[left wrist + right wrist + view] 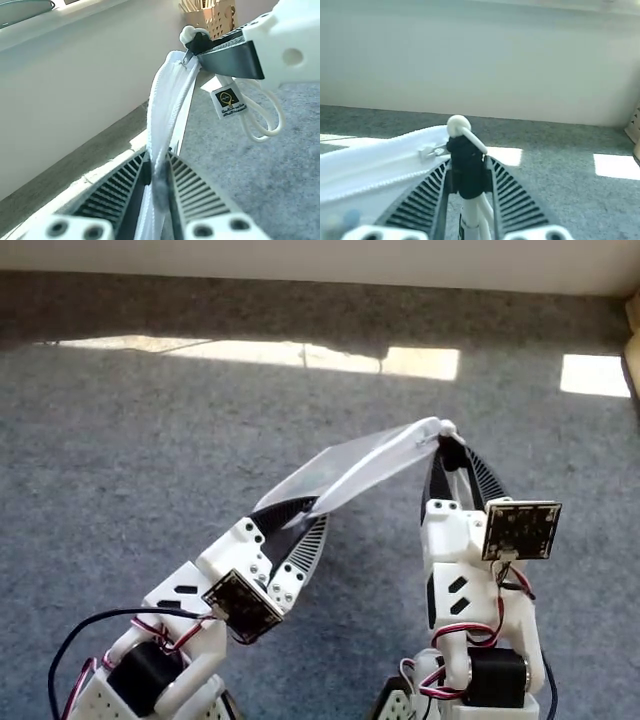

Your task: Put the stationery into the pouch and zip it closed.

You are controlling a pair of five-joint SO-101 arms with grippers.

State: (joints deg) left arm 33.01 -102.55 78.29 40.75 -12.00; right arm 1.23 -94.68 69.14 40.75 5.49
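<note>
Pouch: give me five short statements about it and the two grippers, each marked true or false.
1. The left gripper and the right gripper are both clamped on the pouch. True.
2. The pouch lies flat on the grey carpet. False: it is held up off the carpet, stretched between the two grippers.
3. The zipper slider sits at the left gripper's end. False: it is at the right gripper's end.
4. A white bead sits just past the right gripper's fingertips. True.
5. A label tag hangs at the left gripper's end. False: it hangs below the right gripper's end.
</note>
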